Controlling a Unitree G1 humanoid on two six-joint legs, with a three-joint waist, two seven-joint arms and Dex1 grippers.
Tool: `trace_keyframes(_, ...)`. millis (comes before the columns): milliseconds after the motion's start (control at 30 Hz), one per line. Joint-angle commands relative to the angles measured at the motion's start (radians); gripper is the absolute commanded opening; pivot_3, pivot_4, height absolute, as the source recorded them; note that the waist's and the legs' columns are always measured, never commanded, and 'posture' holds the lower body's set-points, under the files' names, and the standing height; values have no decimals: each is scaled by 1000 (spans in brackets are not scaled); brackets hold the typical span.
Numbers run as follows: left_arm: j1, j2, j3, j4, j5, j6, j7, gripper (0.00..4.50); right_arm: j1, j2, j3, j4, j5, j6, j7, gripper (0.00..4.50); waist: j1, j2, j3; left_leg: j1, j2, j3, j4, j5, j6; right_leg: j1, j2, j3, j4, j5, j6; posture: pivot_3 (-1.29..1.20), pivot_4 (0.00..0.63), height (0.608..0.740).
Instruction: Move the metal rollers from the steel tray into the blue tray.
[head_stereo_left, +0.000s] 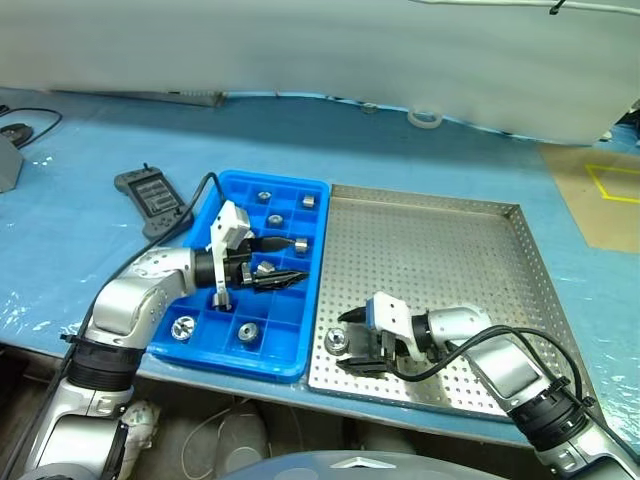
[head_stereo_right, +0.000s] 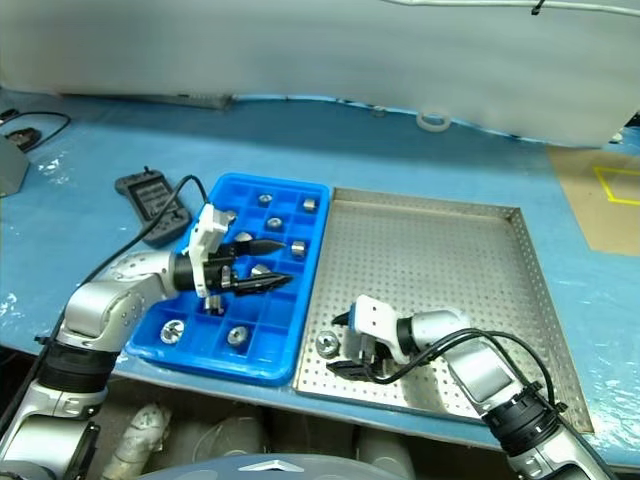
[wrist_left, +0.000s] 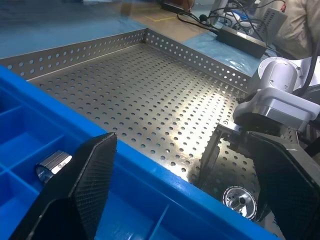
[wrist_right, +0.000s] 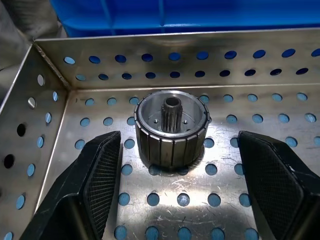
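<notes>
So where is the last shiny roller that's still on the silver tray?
The roller sits in the steel tray's near corner, next to the blue tray, right between the right end effector's open fingers.

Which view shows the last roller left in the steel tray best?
The right wrist view: the roller sits close up between the open right tool's fingers, untouched. Both eye views show it small near the steel tray's corner; the left wrist view catches it partly.

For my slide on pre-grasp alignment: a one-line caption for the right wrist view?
Right gripper, jaws open, lined up on the last metal roller in the steel tray's corner.
</notes>
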Motion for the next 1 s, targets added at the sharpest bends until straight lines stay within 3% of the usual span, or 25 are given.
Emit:
trace_keyframes(33, -6, 13, 28, -50, -27, 8, 3, 4341, 10, 8, 21, 19, -9, -31, 21, 3916, 6, 0, 0, 0, 0, 0, 0, 0, 0, 0, 0, 0, 0, 0, 0, -34, 150, 740)
trace_keyframes(133, -13, 12, 24, -43, -25, 9, 7, 4341, 5, 27, 27, 64, -31, -71, 9, 3916, 8, -1, 0, 1, 0, 0, 0, 0, 1, 0, 0, 0, 0, 0, 0, -34, 150, 740)
trace_keyframes(267, -26, 0, 12, -38, -22, 12, 15, 4341, -2, 54, 21, 92, -41, -98, -2, 3050, 7, -1, -1, 1, 0, 0, 0, 0, 1, 0, 0, 0, 2, 0, 0, -55, 150, 740)
trace_keyframes(333, -32, -5, 7, -36, -20, 12, 17, 4341, -3, 56, 24, 68, -48, -78, -9, 2376, 7, -1, -1, 2, 0, 0, 0, 0, 0, 0, 0, 0, 2, 0, 0, -61, 150, 740)
trace_keyframes(400, -35, -7, 5, -36, -22, 14, 15, 4341, 5, 48, 25, 36, -39, -54, 3, 2376, 7, -2, -1, 1, 0, 0, 0, 0, 0, 0, 0, 0, 2, 0, 0, -68, 150, 740)
trace_keyframes(533, -45, -5, 7, -35, -27, 19, 11, 4341, 18, 25, 5, -25, -26, -4, 10, 1616, 7, -2, -1, 1, 0, 0, 0, 0, 0, 0, 0, 0, 2, 0, 0, -72, 150, 740)
trace_keyframes(800, -80, 33, 44, -47, -65, 25, -29, 4341, -57, -38, -156, -95, 78, 125, 9, 1621, 9, -1, -1, 1, -1, 0, 0, 0, 0, -1, 0, 2, 2, 0, 0, -53, 150, 740)
trace_keyframes(1000, -74, 68, 84, 41, -25, -58, -49, 4341, -200, 35, -162, -93, 138, 172, 17, 1621, 9, -2, -1, 1, 2, 0, -1, 2, -2, -5, 3, 2, 7, 0, 0, 18, 150, 740)
